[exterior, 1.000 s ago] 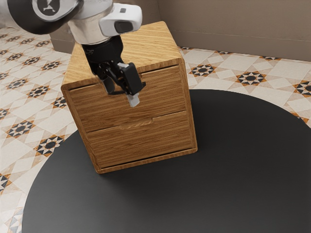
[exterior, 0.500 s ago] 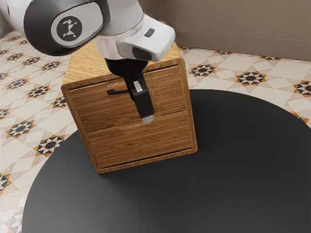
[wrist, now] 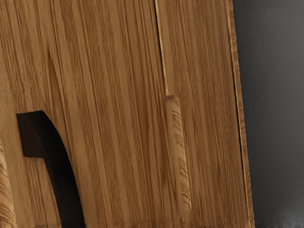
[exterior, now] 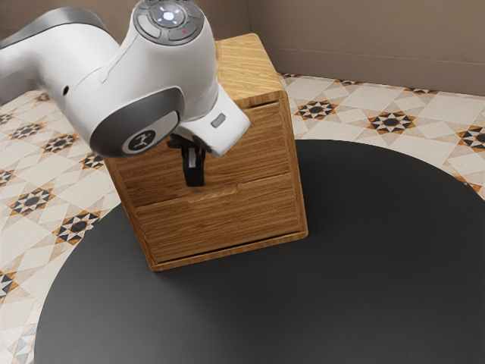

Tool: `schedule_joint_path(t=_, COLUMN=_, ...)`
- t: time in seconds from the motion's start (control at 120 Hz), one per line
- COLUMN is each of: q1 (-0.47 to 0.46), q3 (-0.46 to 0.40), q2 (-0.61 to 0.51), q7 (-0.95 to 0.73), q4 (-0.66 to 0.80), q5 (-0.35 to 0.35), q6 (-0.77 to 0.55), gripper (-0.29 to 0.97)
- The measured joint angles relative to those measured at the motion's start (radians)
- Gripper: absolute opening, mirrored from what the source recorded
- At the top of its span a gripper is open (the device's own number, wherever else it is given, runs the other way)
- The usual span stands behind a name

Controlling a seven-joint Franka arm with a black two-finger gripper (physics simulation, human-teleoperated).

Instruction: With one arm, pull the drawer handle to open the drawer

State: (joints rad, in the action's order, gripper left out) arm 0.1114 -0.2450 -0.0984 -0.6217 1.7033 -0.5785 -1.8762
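Black round table (exterior: 364, 265): beneath wooden cabinet (exterior: 250, 68).
Lower drawer (exterior: 227, 224): flush with cabinet's front, shut.
Gripper (exterior: 194, 176): at cabinet's front, just above drawer's handle (exterior: 213, 194); spread unreadable.
Step, judged: approach. Next: seat on handle, pull outward.
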Motion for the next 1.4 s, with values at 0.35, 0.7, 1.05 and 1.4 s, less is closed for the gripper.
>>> schedule_joint_path(t=0.35, q1=-0.089, q3=0.022, q2=-0.085, q7=-0.008, q4=0.057, q5=-0.016, q6=-0.044, gripper=0.68)
schedule_joint_path(t=0.7, q1=-0.06, q3=0.07, q2=-0.039, q7=0.091, q4=0.046, q5=0.066, q6=-0.05, gripper=0.68)
schedule_joint_path(t=1.05, q1=-0.061, q3=0.084, q2=-0.009, q7=0.16, q4=0.057, q5=0.033, q6=-0.084, gripper=0.68)
schedule_joint_path(t=1.4, q1=-0.061, q3=0.079, q2=0.002, q7=0.203, q4=0.079, q5=0.024, q6=-0.089, gripper=0.67)
